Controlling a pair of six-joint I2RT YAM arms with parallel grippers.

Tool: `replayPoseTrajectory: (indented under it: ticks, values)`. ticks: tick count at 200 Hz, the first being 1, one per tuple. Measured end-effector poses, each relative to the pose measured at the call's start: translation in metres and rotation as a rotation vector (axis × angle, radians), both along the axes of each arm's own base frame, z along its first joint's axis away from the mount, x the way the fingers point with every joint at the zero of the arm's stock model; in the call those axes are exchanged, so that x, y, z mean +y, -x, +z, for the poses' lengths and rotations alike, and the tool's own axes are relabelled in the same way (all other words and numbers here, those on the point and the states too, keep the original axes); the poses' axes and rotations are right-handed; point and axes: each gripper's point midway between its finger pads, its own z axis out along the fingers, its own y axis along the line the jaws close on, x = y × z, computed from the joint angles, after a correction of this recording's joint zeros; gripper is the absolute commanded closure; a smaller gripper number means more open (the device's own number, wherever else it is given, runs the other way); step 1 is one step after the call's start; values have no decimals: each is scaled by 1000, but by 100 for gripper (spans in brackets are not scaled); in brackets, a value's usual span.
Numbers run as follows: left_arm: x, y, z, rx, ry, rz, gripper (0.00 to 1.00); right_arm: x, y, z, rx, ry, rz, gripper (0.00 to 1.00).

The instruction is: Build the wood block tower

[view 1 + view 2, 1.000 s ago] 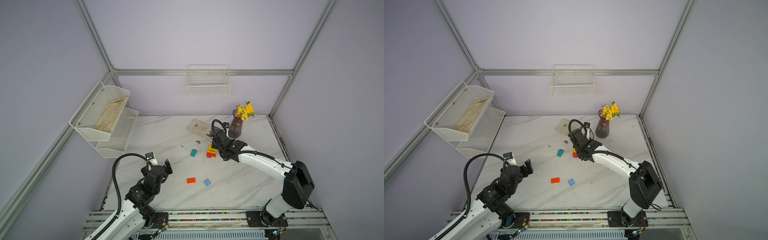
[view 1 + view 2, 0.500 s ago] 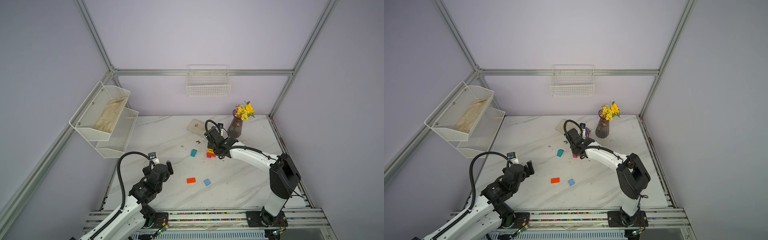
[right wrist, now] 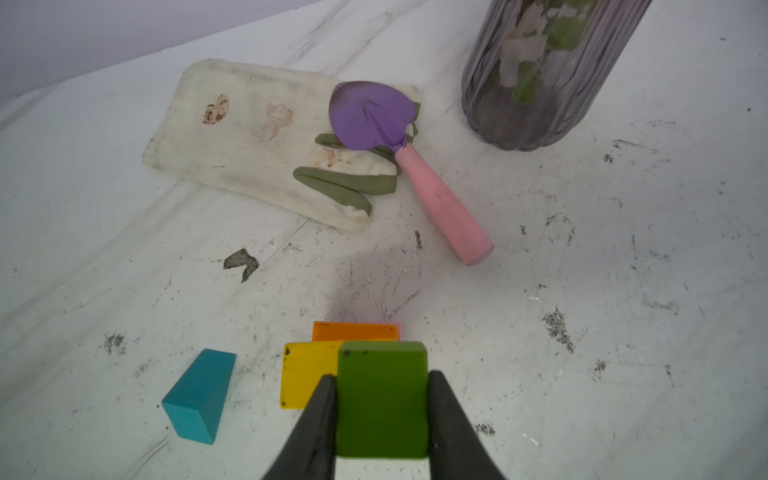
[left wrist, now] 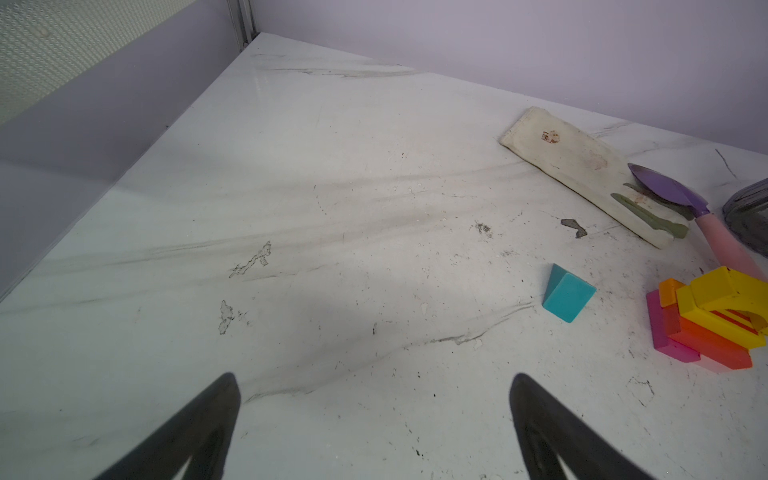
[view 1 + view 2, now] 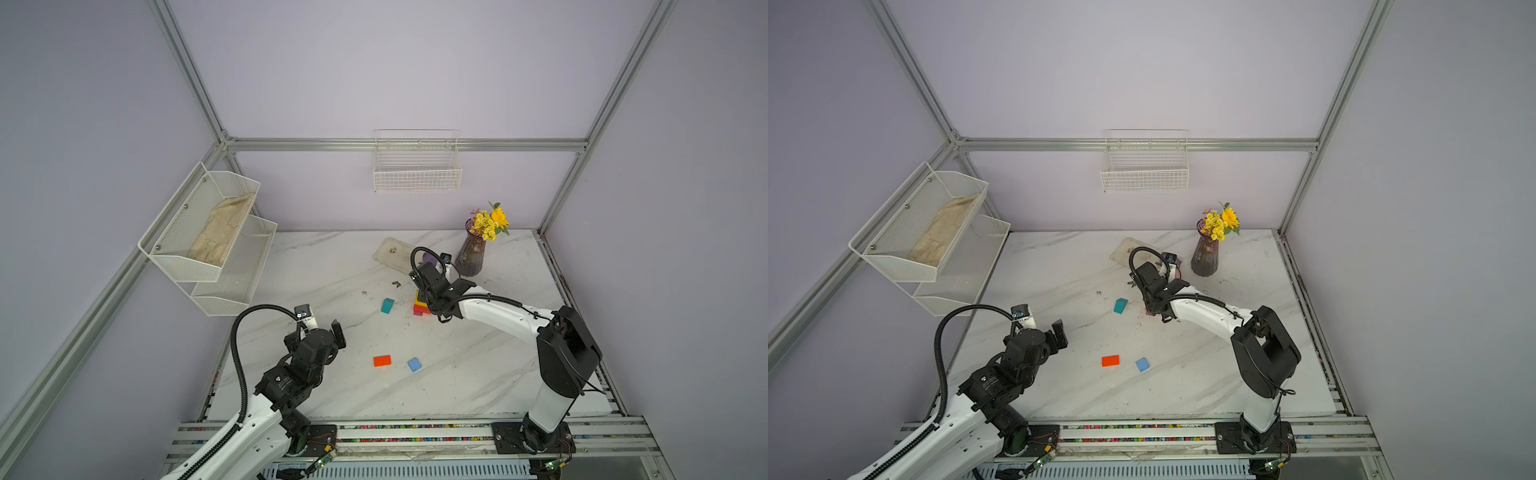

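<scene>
In a top view the tower point(image 5: 419, 308) stands on the counter point(image 5: 457, 374) near the vase point(image 5: 471, 258). The left wrist view shows the left hand point(image 4: 374, 384) spread wide and empty. The right wrist view shows the right hand point(image 3: 382, 380) clamping a green block point(image 3: 382, 403) above the tower's yellow block point(image 3: 305, 374).

In both top views: looks steeply down from high above the front rail point(image 5: 415, 432) toward the back wall point(image 5: 374, 83), far off, taking in the whole table point(image 5: 332, 270). Left wrist: sits low, faces across the table toward the teal block point(image 4: 567, 297) and tower point(image 4: 706, 328). Right wrist: hangs close above the tower. Shared by both wrist views: teal block, tower, trowel point(image 3: 436, 203), cloth point(image 3: 249, 137), vase point(image 3: 540, 75).
</scene>
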Motion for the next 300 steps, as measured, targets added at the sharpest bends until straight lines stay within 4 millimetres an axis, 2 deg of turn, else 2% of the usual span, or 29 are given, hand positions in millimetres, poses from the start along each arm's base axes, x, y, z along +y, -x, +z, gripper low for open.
replayPoseTrajectory:
  ticks: [63, 145, 182, 242, 254, 280, 300]
  values:
    - [0, 0, 2, -10, 6, 0, 0, 4, 1, -28, 55, 17, 12, 86]
    - [0, 0, 3, -10, 7, 0, 0, 13, -3, -27, 48, -11, 26, 83]
    - [0, 0, 3, -10, 7, 0, 0, 13, -3, -26, 46, -13, 28, 77]
    - [-4, -1, 5, -18, 14, -20, 0, 15, -4, -12, 18, -37, 36, 73]
    - [-5, -2, 6, -24, 18, -22, 0, 13, -3, -5, 6, -43, 36, 72]
    - [-5, -3, 8, -30, 11, -25, 0, 8, 6, 17, -34, -69, 52, 61]
    - [-4, -3, 8, -34, 8, -22, 0, 12, 19, 33, -66, -79, 87, 61]
